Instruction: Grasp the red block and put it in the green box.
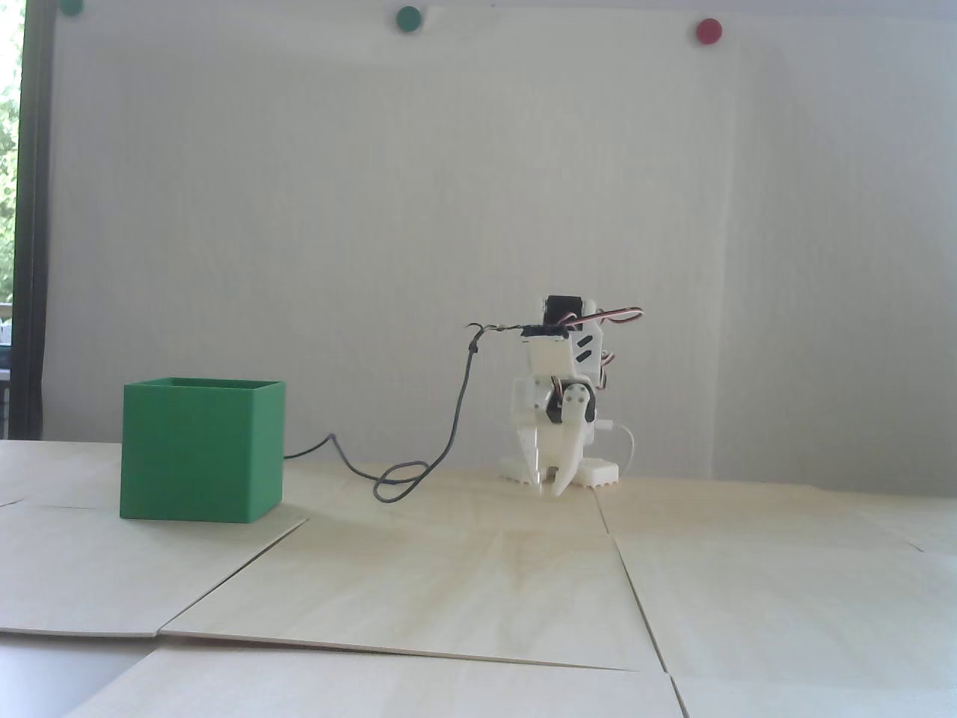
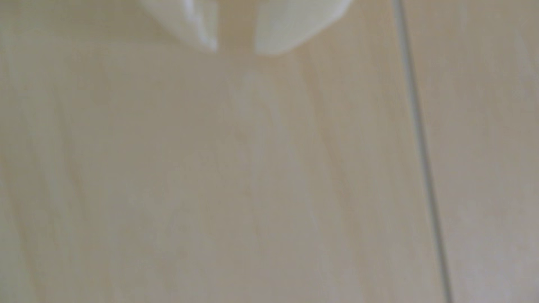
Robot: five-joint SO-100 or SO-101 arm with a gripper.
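Note:
The green box (image 1: 202, 449) stands on the wooden table at the left of the fixed view, open at the top. The red block shows in neither view. My white gripper (image 1: 547, 490) hangs at the table's far middle, pointing down with its tips just above the wood, well to the right of the box. In the wrist view the gripper (image 2: 236, 51) enters from the top edge. Its two fingertips stand a little apart, and only bare wood shows between them.
A grey cable (image 1: 448, 426) loops on the table between the box and the arm. The table is made of pale wooden panels with seams (image 2: 420, 145). Green dots (image 1: 408, 19) and a red dot (image 1: 708, 31) are stuck on the white wall behind.

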